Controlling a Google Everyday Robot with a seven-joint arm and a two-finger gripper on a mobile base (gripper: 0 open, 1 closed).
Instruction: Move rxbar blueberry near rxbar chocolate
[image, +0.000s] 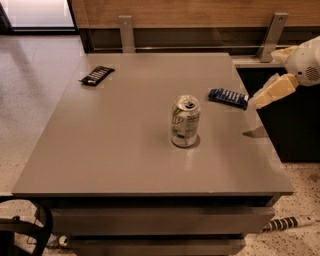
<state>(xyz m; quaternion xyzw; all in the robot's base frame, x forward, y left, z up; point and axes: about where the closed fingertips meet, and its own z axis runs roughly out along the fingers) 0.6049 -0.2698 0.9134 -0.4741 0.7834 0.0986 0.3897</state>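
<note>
**A:** What container is out on the worktop (120, 150)?

**B:** Just one, a can (185, 121). It's pale with green print and stands upright about in the middle. There's an opening in its top, but from here I can't see whether anything is inside.

**A:** And the hand (260, 99)?

**B:** It's over at the right edge of the worktop, cream-coloured, with its tip pointing down and to the left. The tip is just beside the right end of the rxbar blueberry (228, 97). It's open, and I can't tell whether it's touching the wrapper. It isn't carrying anything that I can see.

**A:** Where exactly is the blueberry bar?

**B:** It's lying flat near the right edge, behind the can and to its right, but clear of it. The rxbar chocolate (97, 75) lies flat in the far left corner, well apart from the blue one, with the can roughly between them.

**A:** How's the arm (307, 65) set?

**B:** It comes in from the right, beyond the worktop. A rounded white section sits high, and the hand slopes down from it towards the bar. The hand's shadow falls on the worktop near the right edge.
</note>
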